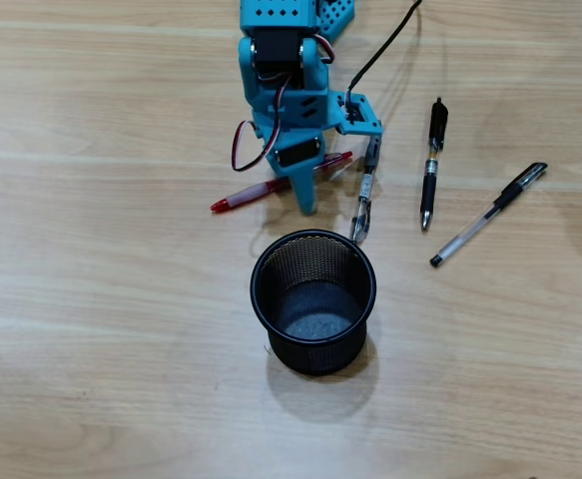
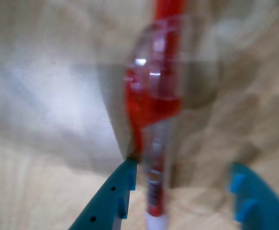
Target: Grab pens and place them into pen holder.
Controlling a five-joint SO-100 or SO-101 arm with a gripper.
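A red pen (image 2: pixel 156 124) with a clear barrel lies between the blue gripper (image 2: pixel 180 179), jaws apart, on a pale wood-grain tabletop (image 1: pixel 91 329) near a black mesh pen holder (image 1: pixel 313 299).

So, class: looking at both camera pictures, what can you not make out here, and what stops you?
- Red pen: overhead, its middle is hidden under the gripper; in the wrist view it is blurred.
- Grey pen: overhead, its upper tip is hidden by the gripper.
- Arm base: cut off by the overhead top edge.
- Pen print: too small.
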